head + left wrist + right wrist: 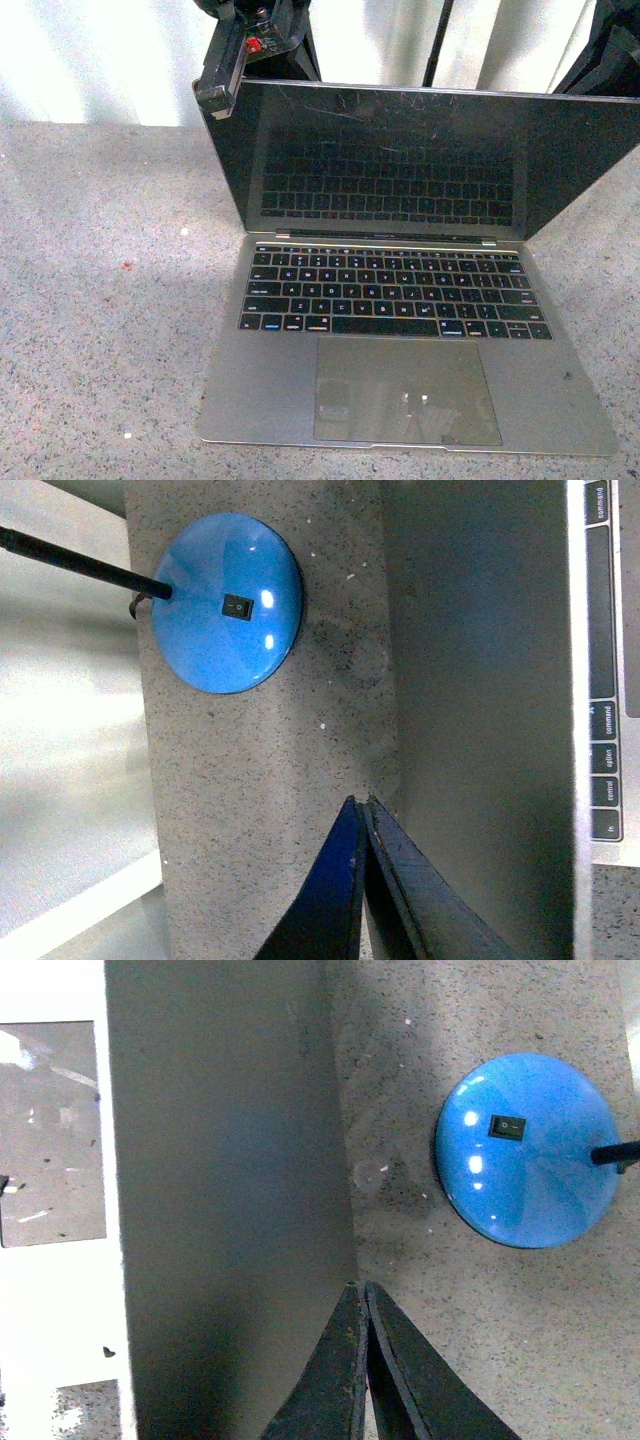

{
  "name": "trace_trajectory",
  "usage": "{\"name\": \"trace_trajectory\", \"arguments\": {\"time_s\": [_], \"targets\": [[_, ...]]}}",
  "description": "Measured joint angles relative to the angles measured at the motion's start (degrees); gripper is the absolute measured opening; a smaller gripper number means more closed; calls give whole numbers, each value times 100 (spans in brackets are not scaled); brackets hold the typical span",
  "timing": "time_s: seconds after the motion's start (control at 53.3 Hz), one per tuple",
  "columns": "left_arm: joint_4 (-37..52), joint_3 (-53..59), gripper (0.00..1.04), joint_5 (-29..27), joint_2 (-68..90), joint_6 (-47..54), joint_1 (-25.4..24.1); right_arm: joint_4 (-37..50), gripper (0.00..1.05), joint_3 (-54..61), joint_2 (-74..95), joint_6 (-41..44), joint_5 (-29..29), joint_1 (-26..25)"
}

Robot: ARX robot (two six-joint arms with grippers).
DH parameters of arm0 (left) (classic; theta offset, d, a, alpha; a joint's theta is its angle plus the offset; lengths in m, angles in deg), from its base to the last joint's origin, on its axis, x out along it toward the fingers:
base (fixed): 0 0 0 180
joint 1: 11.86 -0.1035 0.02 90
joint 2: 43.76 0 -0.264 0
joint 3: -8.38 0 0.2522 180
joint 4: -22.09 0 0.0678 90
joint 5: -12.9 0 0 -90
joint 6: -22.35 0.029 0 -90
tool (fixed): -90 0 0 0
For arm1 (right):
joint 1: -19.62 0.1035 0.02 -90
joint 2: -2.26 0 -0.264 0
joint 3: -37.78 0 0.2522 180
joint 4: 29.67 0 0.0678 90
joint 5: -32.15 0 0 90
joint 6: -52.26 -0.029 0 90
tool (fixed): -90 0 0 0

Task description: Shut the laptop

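Observation:
The laptop [400,330] stands open on the speckled grey counter, with black keys, a large trackpad and a scratched black screen [420,160] leaning back. My left gripper [218,85] is shut and empty at the lid's top left corner. In the left wrist view its shut fingertips [360,802] sit just behind the lid's silver back [480,680], and keys show at the frame's edge. My right gripper [362,1286] is shut and empty, its tips against the edge of the lid's back [230,1160]. In the front view it shows by the lid's top right corner.
A round blue lamp base [228,602] with a black switch and stem sits on the counter behind the lid, and also shows in the right wrist view [530,1150]. The lamp's thin black stem stands behind the laptop. The counter [100,300] ends near a white wall.

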State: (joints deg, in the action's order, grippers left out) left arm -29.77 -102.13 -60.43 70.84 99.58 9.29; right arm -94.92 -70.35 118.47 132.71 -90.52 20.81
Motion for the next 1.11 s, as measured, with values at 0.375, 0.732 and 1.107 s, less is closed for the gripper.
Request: {"name": "trace_trajectory", "arguments": {"time_s": [0.375, 0.732, 1.107], "targets": [[118, 551, 4, 48, -271, 9, 120, 48, 3, 634, -302, 66, -46, 238], [389, 1305, 4, 105, -568, 22, 354, 291, 3, 1298, -601, 57, -162, 393], [669, 1733, 4, 133, -588, 13, 455, 398, 3, 1648, -673, -28, -188, 382]]}}
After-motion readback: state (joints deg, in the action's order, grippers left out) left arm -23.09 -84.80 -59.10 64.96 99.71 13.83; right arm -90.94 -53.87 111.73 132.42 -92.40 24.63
